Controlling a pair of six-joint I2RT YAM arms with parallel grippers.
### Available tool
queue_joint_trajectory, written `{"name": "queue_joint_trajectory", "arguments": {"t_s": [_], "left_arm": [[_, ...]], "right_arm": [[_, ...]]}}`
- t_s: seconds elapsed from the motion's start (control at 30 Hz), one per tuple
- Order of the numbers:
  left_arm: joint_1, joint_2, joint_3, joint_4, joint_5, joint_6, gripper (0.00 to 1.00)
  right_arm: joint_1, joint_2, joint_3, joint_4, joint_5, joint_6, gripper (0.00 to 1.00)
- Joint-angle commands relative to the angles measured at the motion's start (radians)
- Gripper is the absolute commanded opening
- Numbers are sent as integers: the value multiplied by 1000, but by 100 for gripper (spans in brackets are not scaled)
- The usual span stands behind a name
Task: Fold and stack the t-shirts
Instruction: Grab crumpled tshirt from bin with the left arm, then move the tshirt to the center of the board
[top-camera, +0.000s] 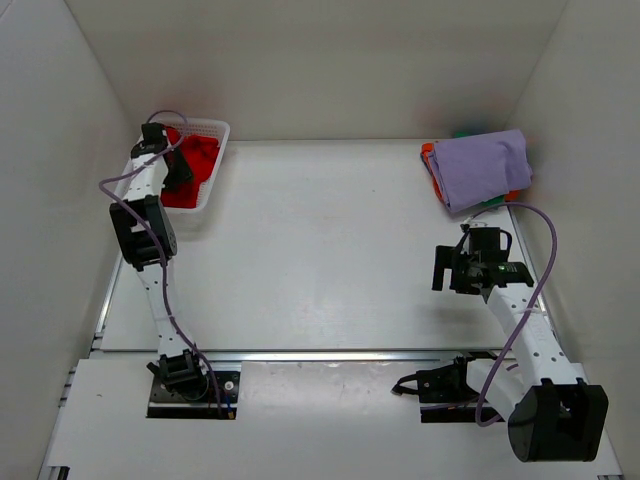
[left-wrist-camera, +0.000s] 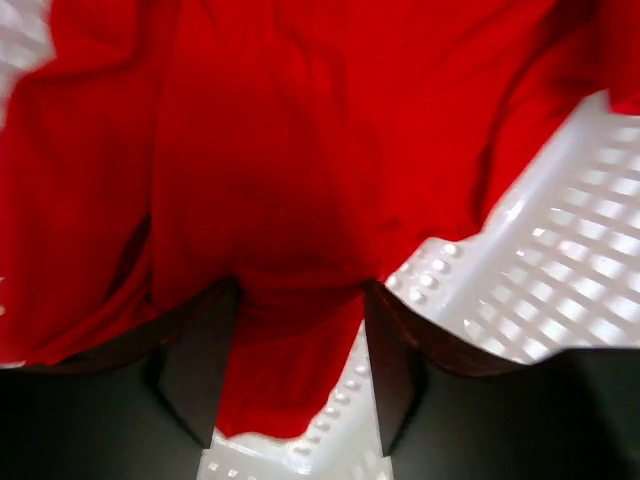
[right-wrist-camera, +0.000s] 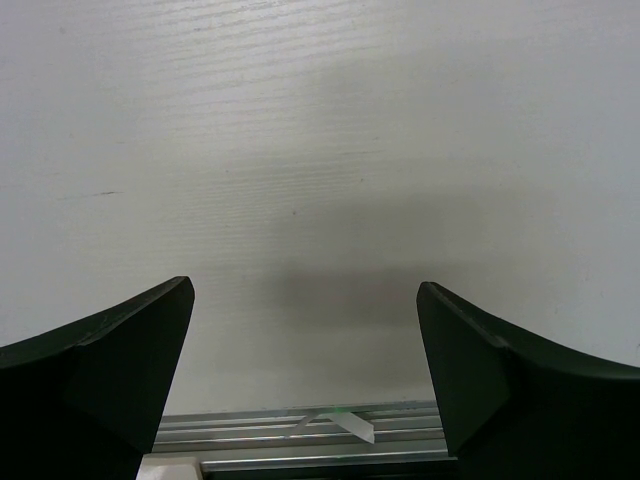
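Left wrist: fold of red shirt (left-wrist-camera: 280, 150) between fingers of closing left pincer (left-wrist-camera: 300, 300), inside basket (left-wrist-camera: 560, 290), ready for lifting onto table (top-camera: 320, 250) for folding. Right pincer (right-wrist-camera: 305, 288) wide, empty, beside lavender-topped stack (top-camera: 480, 165).

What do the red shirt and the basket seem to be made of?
The shirt looks like soft knit or woven cloth, matte bright red: it drapes in loose folds and creases. The basket is probably moulded plastic, white and slightly glossy: its wall is a stiff grid of regular small holes that catches soft highlights.
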Motion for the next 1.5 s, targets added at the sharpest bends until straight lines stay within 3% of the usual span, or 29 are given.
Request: {"name": "queue_joint_trajectory", "arguments": {"t_s": [0.0, 0.03, 0.07, 0.1, 0.23, 0.33, 0.37, 0.43, 0.47, 0.5, 0.63, 0.7, 0.83, 1.0, 1.17, 1.27, 1.3, 1.33, 1.47], "left_arm": [[-7, 5, 62, -27, 22, -4, 61], [0, 7, 66, -30, 35, -4, 40], [-4, 22, 88, -39, 44, -9, 6], [2, 30, 114, -48, 54, -10, 0], [-18, -7, 270, -125, -27, -10, 0], [-62, -201, 251, -64, -106, -12, 0], [-85, -340, 216, -25, -103, -19, 0], [-134, -451, 163, 73, -71, -7, 0], [-175, -613, 80, 132, -45, -9, 0], [-200, -657, 61, 175, -29, -6, 0], [-349, -862, 61, 134, 155, -82, 0], [-392, -953, -21, 154, 183, -105, 0], [-345, -1097, -187, 190, 319, -208, 0], [-421, -1174, -422, 220, 425, -271, 0], [-484, -1282, -1033, 390, 342, -340, 0], [-448, -1179, -1204, 395, 313, -291, 0], [-412, -1136, -1238, 404, 339, -292, 17], [-389, -1127, -1264, 426, 368, -298, 24], [-343, -1185, -1379, 524, 370, -357, 33]], "right_arm": [[-10, -2, -3, 13, -4, -15, 91], [-10, 1, 3, 14, -11, -12, 91], [-10, 5, -1, 13, -4, -15, 91], [-10, 4, 3, 16, -7, -13, 91], [-10, 5, 6, 20, -7, -13, 91], [-10, 22, 3, 16, -2, -13, 91], [1, 36, 2, 14, 4, -5, 92], [10, 45, 3, 14, 7, -10, 91], [11, 60, 2, 16, 1, -10, 91], [10, 62, 3, 14, 7, -12, 91], [4, 76, 5, 13, -2, -10, 91], [2, 59, 2, 10, -4, -12, 92], [-1, 11, 0, 13, -7, -15, 92], [-9, -21, 0, 17, -5, -7, 91], [1, -24, 2, 20, -11, -19, 92], [7, -9, 0, 23, -18, -19, 91], [16, -19, 3, 25, -28, -33, 91], [19, -31, 6, 27, -28, -35, 91], [65, -84, 6, 31, -143, -42, 90]]}}
